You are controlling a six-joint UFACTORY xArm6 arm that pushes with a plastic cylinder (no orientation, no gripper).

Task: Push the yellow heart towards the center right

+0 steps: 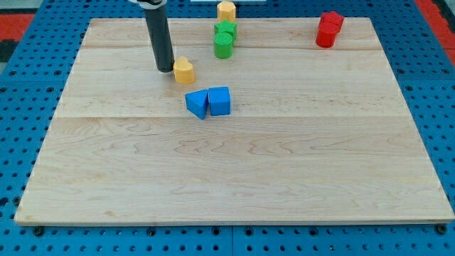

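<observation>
The yellow heart (184, 70) lies on the wooden board (234, 178) in the upper left of the middle. My tip (165, 69) stands just to the heart's left, close to it or touching it. The dark rod rises from there to the view's top edge.
A blue triangle (197, 104) and a blue cube (220, 101) sit side by side just below the heart. Two green blocks (225, 39) stand at the top middle, with a yellow hexagon (226, 11) above them. Red blocks (328, 29) sit at the top right.
</observation>
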